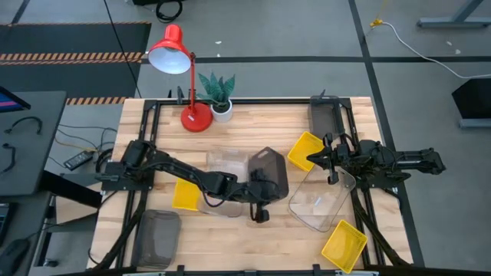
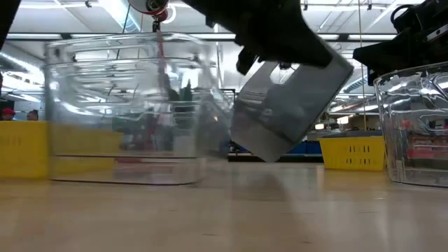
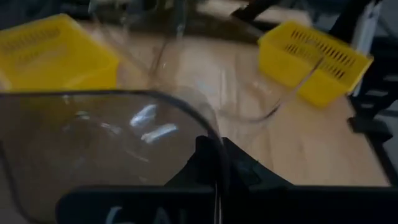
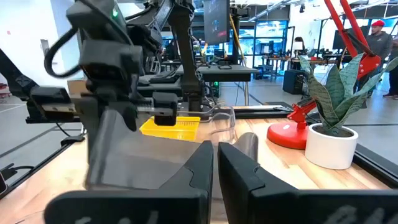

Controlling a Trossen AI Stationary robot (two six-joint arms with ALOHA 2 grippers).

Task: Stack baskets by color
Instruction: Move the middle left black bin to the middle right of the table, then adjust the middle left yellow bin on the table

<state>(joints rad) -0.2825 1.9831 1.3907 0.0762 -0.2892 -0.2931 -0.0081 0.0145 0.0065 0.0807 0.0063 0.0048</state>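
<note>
My left gripper [image 1: 263,192] is shut on the rim of a dark grey basket [image 1: 270,169], which hangs tilted above the table [image 2: 287,112] at mid-table. A clear basket [image 1: 226,162] stands just left of it. My right gripper [image 1: 313,159] is shut on nothing, above a second clear basket [image 1: 322,203], seen at the right of the low view [image 2: 416,126]. Yellow baskets [image 1: 186,195] lie beside the right gripper [image 1: 304,149], under the left arm and at the front right [image 1: 344,245]. Two more dark grey baskets sit at the front left [image 1: 157,236] and back right [image 1: 324,115].
A red desk lamp [image 1: 180,69] and a small potted plant [image 1: 217,93] stand at the back edge of the wooden table [image 1: 253,245]. Dark frame rails run along the left and right sides of the table.
</note>
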